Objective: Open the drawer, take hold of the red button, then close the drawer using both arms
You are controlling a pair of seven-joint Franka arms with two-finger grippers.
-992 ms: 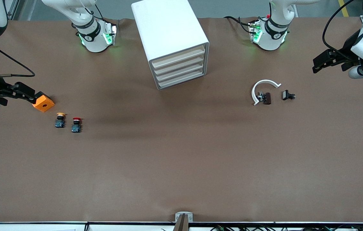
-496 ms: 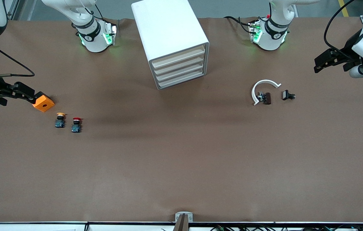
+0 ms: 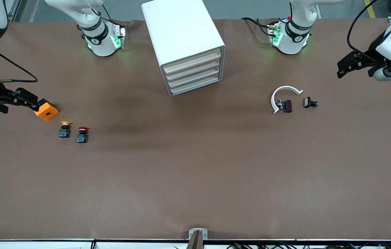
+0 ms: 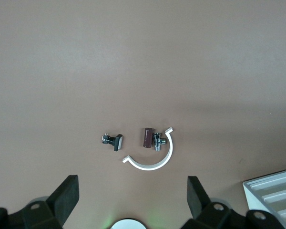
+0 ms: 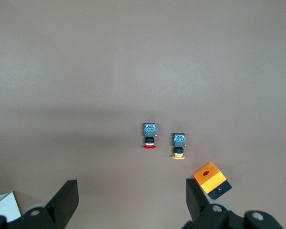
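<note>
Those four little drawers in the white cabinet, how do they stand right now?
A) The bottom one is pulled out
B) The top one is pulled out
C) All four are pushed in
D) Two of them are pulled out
C: in the front view all four cream fronts, the drawer included, sit flush in the face of the white cabinet, and neither the left claw nor the right claw is at it.

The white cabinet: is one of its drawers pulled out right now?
No, all four cream drawer fronts sit flush in the white cabinet.
</note>
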